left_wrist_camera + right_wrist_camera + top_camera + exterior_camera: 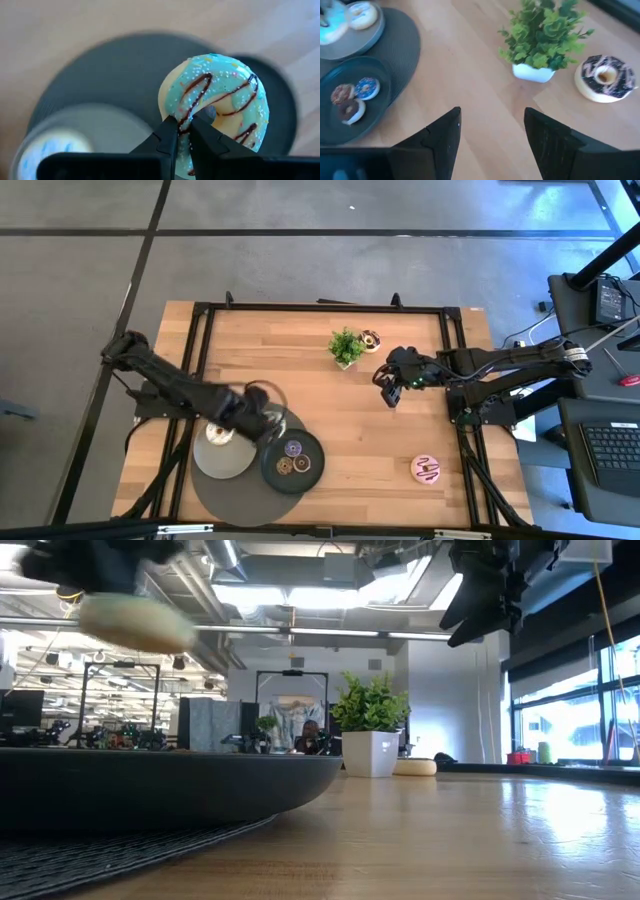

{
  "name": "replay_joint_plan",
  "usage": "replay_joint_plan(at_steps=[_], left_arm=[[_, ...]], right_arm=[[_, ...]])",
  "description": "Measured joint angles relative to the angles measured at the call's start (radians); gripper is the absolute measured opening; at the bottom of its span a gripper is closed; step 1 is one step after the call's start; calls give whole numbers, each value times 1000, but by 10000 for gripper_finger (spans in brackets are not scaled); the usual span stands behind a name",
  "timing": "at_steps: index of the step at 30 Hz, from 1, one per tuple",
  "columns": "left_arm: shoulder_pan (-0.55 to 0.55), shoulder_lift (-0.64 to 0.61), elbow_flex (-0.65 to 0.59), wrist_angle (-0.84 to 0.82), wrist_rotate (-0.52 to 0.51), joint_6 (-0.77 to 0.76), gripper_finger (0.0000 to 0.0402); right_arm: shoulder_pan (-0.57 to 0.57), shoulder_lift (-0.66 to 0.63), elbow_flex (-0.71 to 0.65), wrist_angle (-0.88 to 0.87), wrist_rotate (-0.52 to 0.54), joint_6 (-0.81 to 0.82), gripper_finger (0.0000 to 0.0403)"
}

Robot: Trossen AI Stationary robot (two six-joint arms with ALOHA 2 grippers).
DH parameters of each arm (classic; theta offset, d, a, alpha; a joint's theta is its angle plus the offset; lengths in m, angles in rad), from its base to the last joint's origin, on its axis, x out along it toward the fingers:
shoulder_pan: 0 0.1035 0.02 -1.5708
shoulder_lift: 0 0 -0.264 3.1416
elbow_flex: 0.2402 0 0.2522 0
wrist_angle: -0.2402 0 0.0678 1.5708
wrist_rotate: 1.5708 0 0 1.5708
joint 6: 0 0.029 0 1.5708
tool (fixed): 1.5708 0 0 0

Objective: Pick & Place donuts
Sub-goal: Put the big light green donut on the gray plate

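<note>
The right gripper (492, 132) is seen with its two dark fingers (437, 137) spread wide above bare wooden table (470, 75). Ahead of the fingers, a potted plant (542, 37) stands upright, with a chocolate donut (605, 77) just beside it. Well off to the other side, three tiny donuts (352, 97) lie on a dark plate (380, 107). Beyond, a cream donut (362, 15) rests on a grey plate (370, 37).
</note>
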Motion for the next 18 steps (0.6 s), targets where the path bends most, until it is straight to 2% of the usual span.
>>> replay_joint_plan(at_steps=[4, 10, 18], left_arm=[[-110, 28, 0, -108, 39, -213, 30], [-217, 99, 0, -132, 64, -446, 29], [-247, 209, 0, -161, 158, -586, 29]], right_arm=[[-1, 0, 0, 6, 39, 0, 218], [-1, 0, 0, 38, 59, -21, 218], [-1, 0, 0, 84, 60, -33, 218]])
